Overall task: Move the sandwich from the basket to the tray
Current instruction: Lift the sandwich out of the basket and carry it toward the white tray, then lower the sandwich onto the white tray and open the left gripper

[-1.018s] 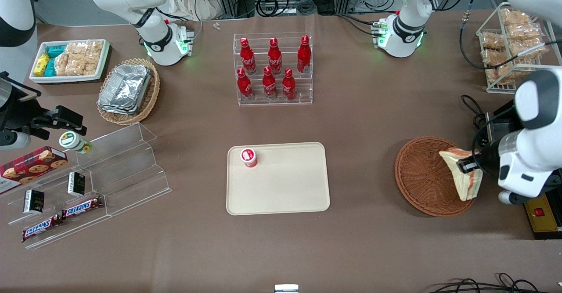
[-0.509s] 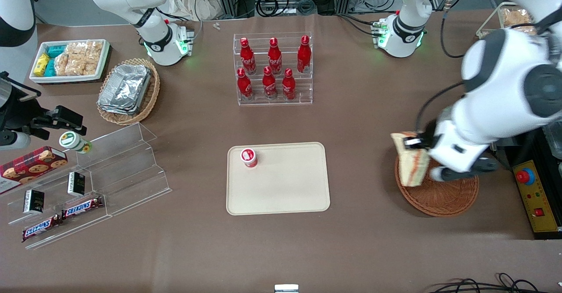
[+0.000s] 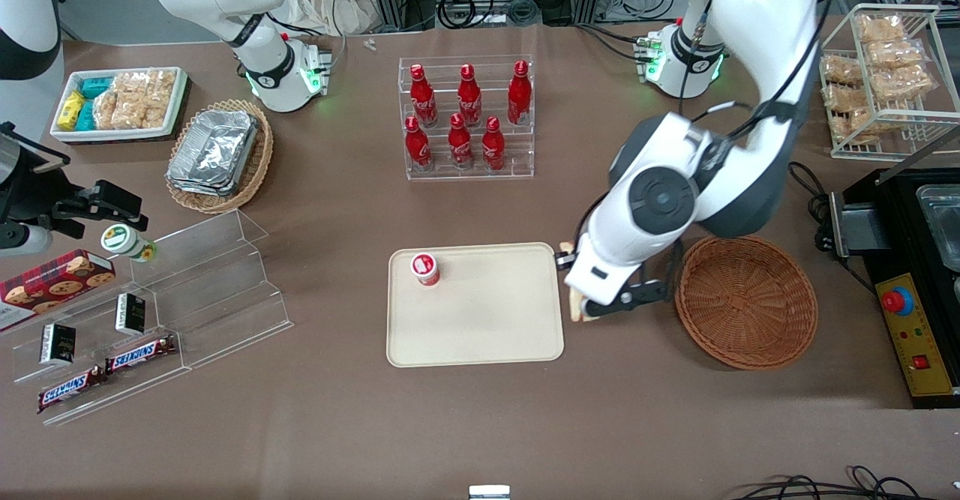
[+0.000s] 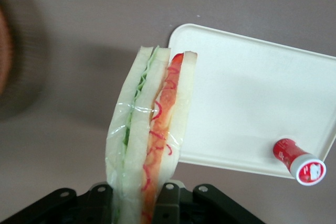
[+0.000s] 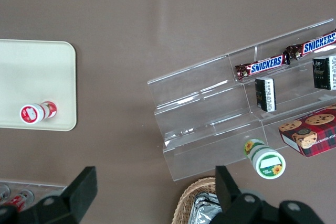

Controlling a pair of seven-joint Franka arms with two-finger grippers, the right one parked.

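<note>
The black two-finger gripper [image 4: 142,192] is clamped on the triangular white-bread sandwich [image 4: 149,129], held above the tabletop just at the cream rectangular plastic tray's [image 3: 480,320] edge nearest the emptied round reddish-brown wicker basket [image 3: 746,301]. Lift done; setting down remains.

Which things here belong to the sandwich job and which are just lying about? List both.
Job:
- sandwich, shut in the gripper at the tray's edge
- tray
- basket, now without the sandwich

Lying about:
- small red bottle on the tray
- cola bottles
- foil trays
- Snickers bars
- cookie box
</note>
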